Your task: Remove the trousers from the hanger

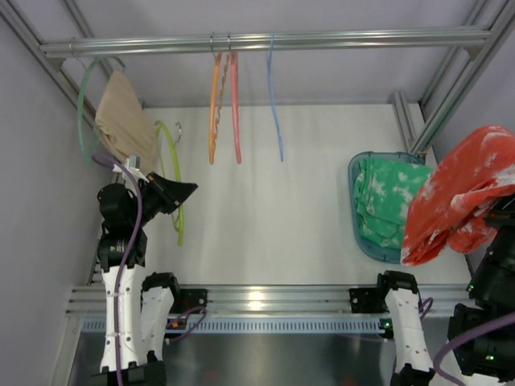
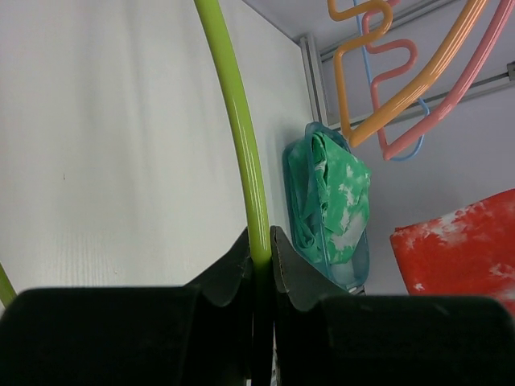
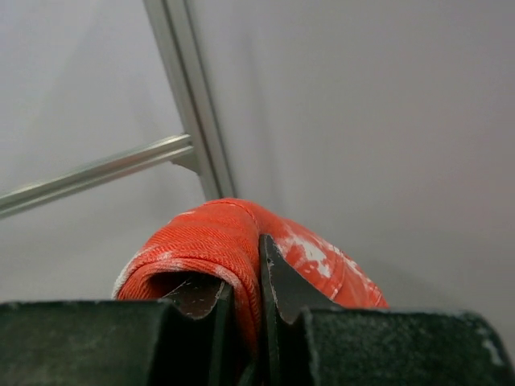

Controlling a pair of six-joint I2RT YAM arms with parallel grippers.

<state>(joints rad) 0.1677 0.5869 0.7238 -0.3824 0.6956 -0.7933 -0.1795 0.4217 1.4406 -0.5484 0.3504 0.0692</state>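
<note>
The lime yellow-green hanger point(image 1: 176, 183) hangs bare at the left, off the rail. My left gripper point(image 1: 183, 193) is shut on its thin bar, and in the left wrist view the hanger point(image 2: 238, 121) runs up from between the closed fingers of that gripper point(image 2: 259, 243). The red-orange trousers point(image 1: 455, 193) with white splotches hang bunched in the air at the far right, clear of the hanger. My right gripper point(image 3: 245, 269) is shut on a fold of the trousers point(image 3: 213, 237); from above the cloth hides its fingertips. The trousers point(image 2: 460, 251) also show in the left wrist view.
A teal basket point(image 1: 355, 211) holding green-and-white cloth point(image 1: 385, 199) sits on the table just left of the trousers. From the rail point(image 1: 322, 39) hang an orange hanger point(image 1: 213, 112), a pink hanger point(image 1: 236, 112) and a blue hanger point(image 1: 275, 104). A tan garment point(image 1: 122, 122) hangs far left.
</note>
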